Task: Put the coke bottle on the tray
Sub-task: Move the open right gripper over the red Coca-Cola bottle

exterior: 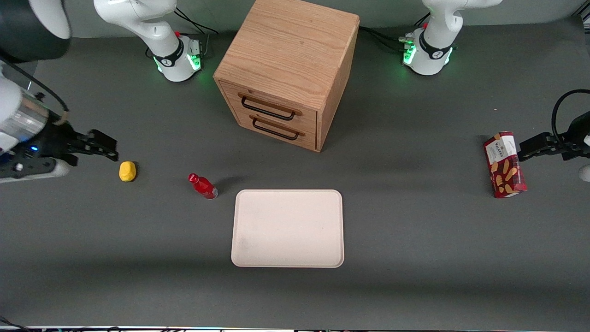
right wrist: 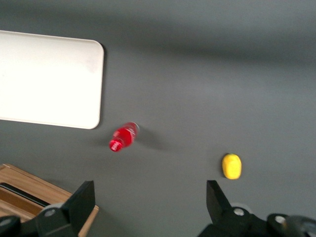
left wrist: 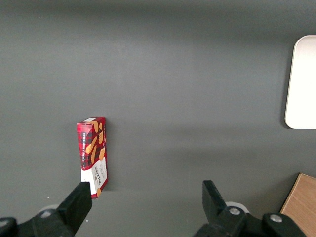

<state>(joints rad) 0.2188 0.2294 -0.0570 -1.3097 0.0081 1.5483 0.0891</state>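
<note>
A: Front view first, sweep across. What's at the working arm's end?

B: The gripper (exterior: 103, 147), up off the table, fingers apart, nothing between them. Just beside it a yellow lump (exterior: 127, 171). Then the coke bottle (exterior: 203, 186), lying on the table (exterior: 415, 230), near the tray (exterior: 288, 228) but not touching it, beside the tray corner that's farther from the front camera.

A: Tray contents?

B: Bare. Cream, rounded corners, low rim. The wooden drawer cabinet (exterior: 288, 69) sits farther from the front camera than the tray, two drawers with dark handles. Toward the parked arm's end, a red snack box (exterior: 504, 164).

A: Right wrist view, anything extra?

B: Looks down on the tray (right wrist: 49, 79), the coke bottle (right wrist: 124, 136) and the yellow lump (right wrist: 231, 166) together. Bottle sits between the tray and the lump, closer to the tray, well clear of the gripper (right wrist: 150, 205). Both fingers (right wrist: 81, 200) show wide apart with bare table between. A corner of the cabinet (right wrist: 29, 192) pokes in. No snack box here.

A: Left wrist?

B: Only view with the snack box (left wrist: 94, 155) close up, biscuit pictures readable. It catches one edge of the tray (left wrist: 302, 84) and a bit of cabinet (left wrist: 301, 205). No bottle, no lump, no working gripper in it.
</note>
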